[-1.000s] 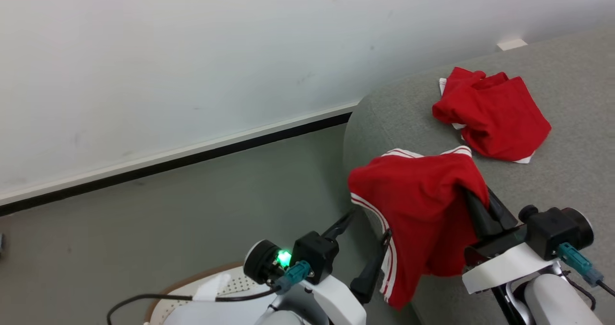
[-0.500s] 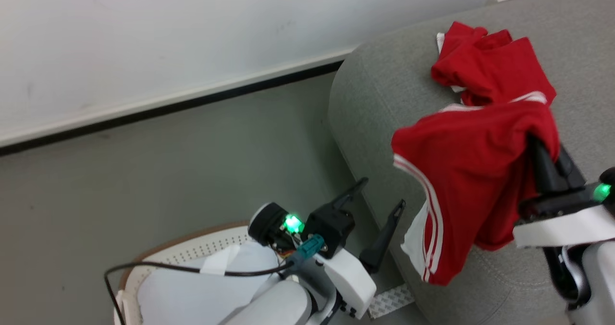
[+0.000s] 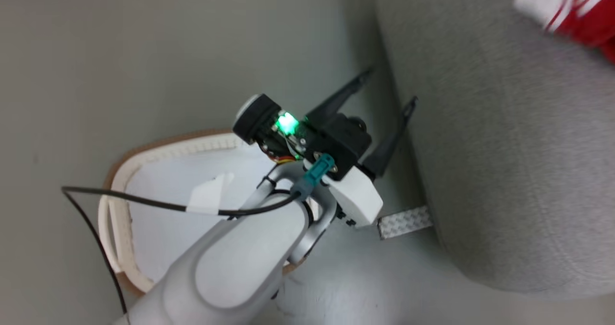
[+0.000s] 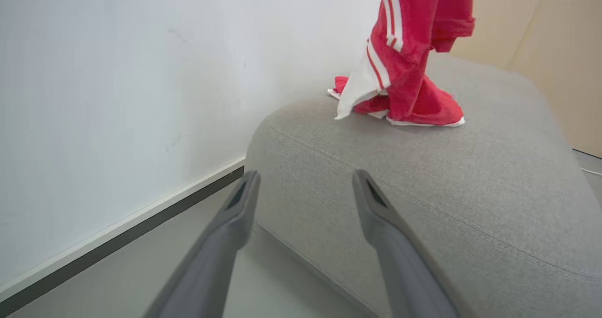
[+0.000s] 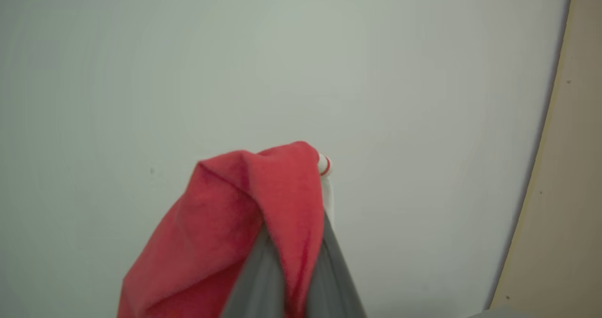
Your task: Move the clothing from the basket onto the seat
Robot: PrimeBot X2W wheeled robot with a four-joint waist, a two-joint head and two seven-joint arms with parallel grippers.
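A plain white wall [image 4: 117,73] with a dark skirting strip [image 4: 141,227] runs behind a grey-green floor [image 3: 144,51], and a beige panel [image 4: 555,40] stands at the far right. The grey sofa [image 4: 423,177] sits close to that wall, big and rounded at its corner. Seen from its own wrist, the right gripper [image 5: 292,242] is clamped on a red garment [image 5: 225,205]. The cloth is pinched between its two grey fingers [image 5: 329,271] and draped over their tips, with a bit of white hem at the top. From the left wrist view that garment hangs down over the far part of the sofa, white stripes and a white side panel showing. Its lowest fold is at or just above a second red garment [image 4: 423,108] that lies crumpled on the cushion; I cannot tell whether the two touch. The left gripper [image 3: 389,87] carries nothing, its fingers spread wide apart. It is held over the floor just beside the sofa's left edge, pointing towards the wall. Nearer, under its pale forearm [image 3: 240,267], the basket [image 3: 126,157] stands on the floor to the left of the sofa. It has a brown rim and a perforated white wall, and a pale lining [image 3: 163,219] shows inside. A black cable [image 3: 144,202] crosses above the lining, and a small patterned strip [image 3: 403,221] lies on the floor at the sofa's base.
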